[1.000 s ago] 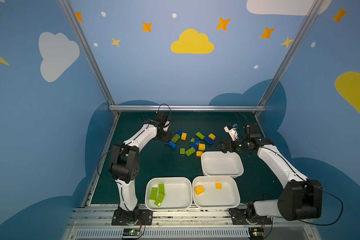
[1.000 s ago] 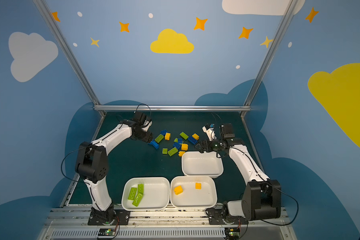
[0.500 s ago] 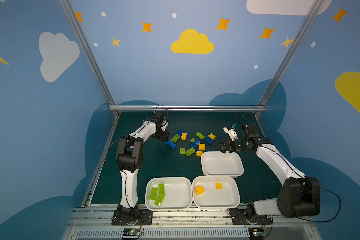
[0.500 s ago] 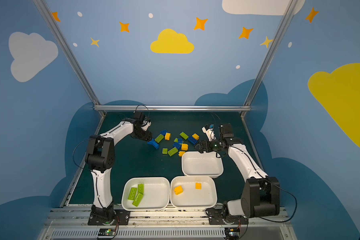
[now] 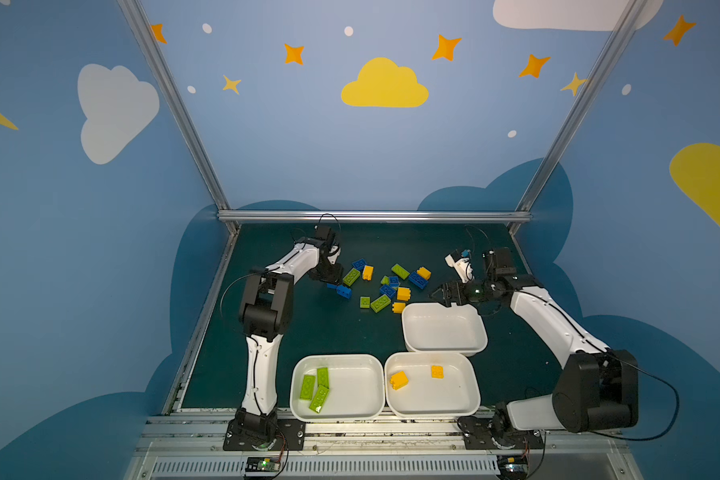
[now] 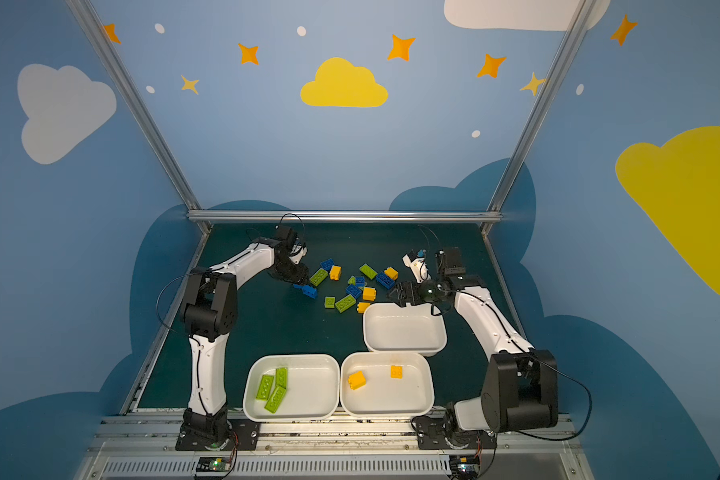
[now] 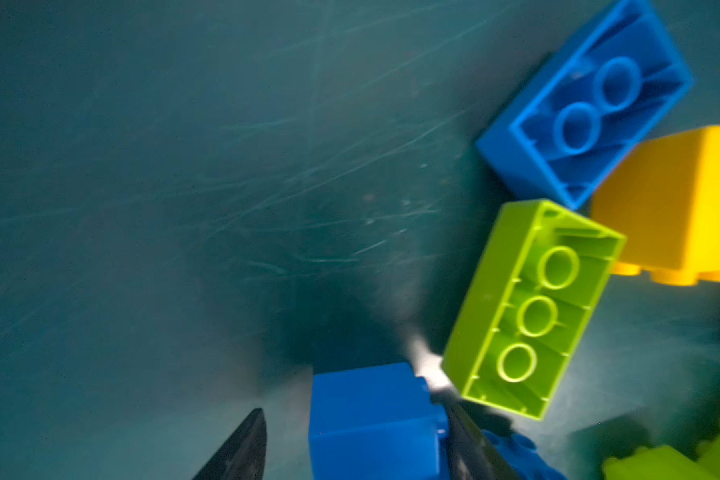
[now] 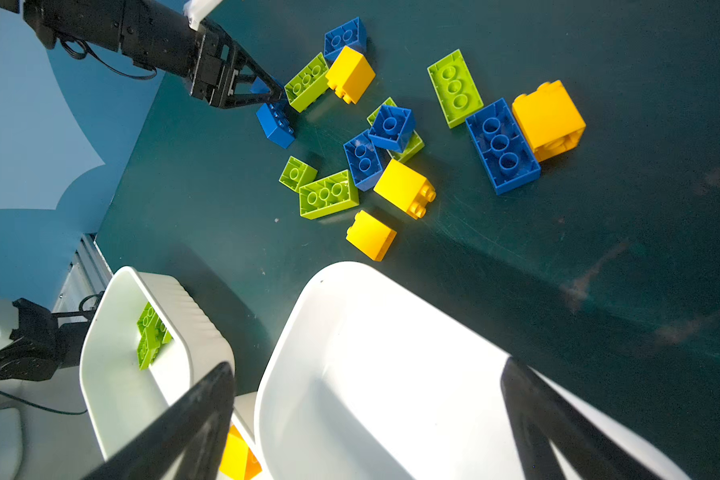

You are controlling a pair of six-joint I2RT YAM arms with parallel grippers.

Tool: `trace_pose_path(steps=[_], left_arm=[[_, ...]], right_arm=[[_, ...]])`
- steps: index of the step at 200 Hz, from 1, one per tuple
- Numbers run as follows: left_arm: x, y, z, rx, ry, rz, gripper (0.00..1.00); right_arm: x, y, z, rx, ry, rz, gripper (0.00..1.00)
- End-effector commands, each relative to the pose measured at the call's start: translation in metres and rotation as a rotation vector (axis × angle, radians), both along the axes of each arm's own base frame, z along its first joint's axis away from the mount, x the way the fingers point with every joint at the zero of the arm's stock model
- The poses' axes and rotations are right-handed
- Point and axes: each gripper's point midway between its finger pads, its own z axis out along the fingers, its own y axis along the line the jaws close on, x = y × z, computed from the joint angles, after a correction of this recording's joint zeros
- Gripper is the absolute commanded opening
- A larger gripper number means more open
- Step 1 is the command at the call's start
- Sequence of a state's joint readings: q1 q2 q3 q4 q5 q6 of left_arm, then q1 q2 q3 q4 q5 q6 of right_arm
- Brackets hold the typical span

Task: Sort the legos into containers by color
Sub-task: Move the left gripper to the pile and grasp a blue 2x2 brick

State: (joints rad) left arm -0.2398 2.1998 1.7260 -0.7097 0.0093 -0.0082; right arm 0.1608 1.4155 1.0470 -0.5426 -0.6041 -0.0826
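The left pincer [image 8: 278, 94], spread astride a blue brick [image 7: 375, 419] at the left edge of the loose legos [image 5: 387, 290], ought to centre, close squarely on its flat sides and spare the lime brick [image 7: 528, 311] just beside, while the right pincer [image 8: 366, 370] hangs spread over the empty tray [image 5: 444, 332].

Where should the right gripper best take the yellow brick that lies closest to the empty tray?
Probably from straight above, jaws closing on two opposite flat side faces of the yellow brick. It is squarish, seems to touch nothing, and the open right gripper hovers nearest.
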Motion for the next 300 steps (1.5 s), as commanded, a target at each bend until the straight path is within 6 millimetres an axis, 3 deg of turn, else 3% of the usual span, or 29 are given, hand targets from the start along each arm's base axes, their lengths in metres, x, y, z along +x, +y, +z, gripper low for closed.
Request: trace_pose_path(steps=[1, 46, 69, 105, 123, 162, 194, 206, 239, 300], left_arm=[[0.002, 0.014, 0.009, 0.034, -0.005, 0.044, 0.66], [-0.001, 0.024, 0.007, 0.062, 0.017, 0.075, 0.66], [0.0, 0.015, 0.019, 0.011, -0.01, 0.047, 0.7], [-0.001, 0.023, 0.042, 0.04, -0.013, 0.065, 0.76], [-0.002, 0.024, 0.056, 0.013, 0.008, 0.19, 0.75], [-0.004, 0.032, 0.066, -0.044, 0.018, 0.699, 0.75], [-0.014, 0.033, 0.052, -0.076, 0.09, 1.094, 0.76], [-0.015, 0.025, 0.043, -0.123, 0.123, 1.193, 0.76], [0.0, 0.009, 0.036, -0.173, 0.075, 1.262, 0.75], [-0.009, 0.011, 0.004, -0.102, 0.134, 1.321, 0.69]], right_arm=[[0.002, 0.001, 0.007, 0.001, -0.011, 0.002, 0.98], [0.002, 0.002, 0.006, 0.007, -0.009, 0.002, 0.98], [0.001, 0.001, 0.006, 0.005, -0.01, -0.001, 0.98], [0.001, 0.001, 0.005, 0.003, -0.01, -0.001, 0.98], [0.001, 0.001, 0.004, 0.003, -0.007, -0.002, 0.98], [0.002, 0.005, 0.003, 0.017, -0.005, 0.002, 0.98], [0.002, 0.007, 0.003, 0.015, -0.006, 0.006, 0.98], [0.001, 0.006, 0.003, 0.014, -0.007, 0.004, 0.98], [-0.001, 0.005, 0.004, 0.011, -0.008, 0.004, 0.98], [-0.002, 0.005, 0.001, 0.012, -0.001, 0.004, 0.98]])
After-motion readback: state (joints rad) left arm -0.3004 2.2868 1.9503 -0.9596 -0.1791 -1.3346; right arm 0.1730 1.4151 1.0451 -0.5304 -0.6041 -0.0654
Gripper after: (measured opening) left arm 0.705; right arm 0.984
